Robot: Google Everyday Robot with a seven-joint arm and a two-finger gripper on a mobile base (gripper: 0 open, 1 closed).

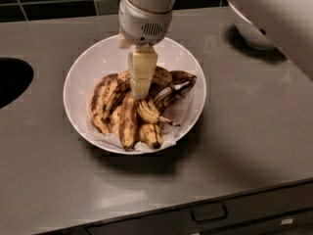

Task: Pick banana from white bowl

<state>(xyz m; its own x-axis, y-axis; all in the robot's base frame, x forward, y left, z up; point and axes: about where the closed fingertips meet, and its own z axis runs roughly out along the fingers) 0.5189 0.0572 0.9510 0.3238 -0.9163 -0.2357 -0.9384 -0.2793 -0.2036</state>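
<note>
The white bowl stands mid-counter, lined with white paper and holding several overripe bananas. The banana, arched and yellow with brown speckles, lies across the back of the pile. Browner bananas lie to its left and front, and dark ones to its right. My gripper hangs straight down from the white wrist over the bowl. Its cream tip hovers above the pile at the middle of the arched banana and hides that part of it.
A second white bowl sits at the back right, mostly hidden by my arm. A dark sink opening cuts into the grey counter at the left. A drawer handle shows below the front edge. Dark tiles line the back wall.
</note>
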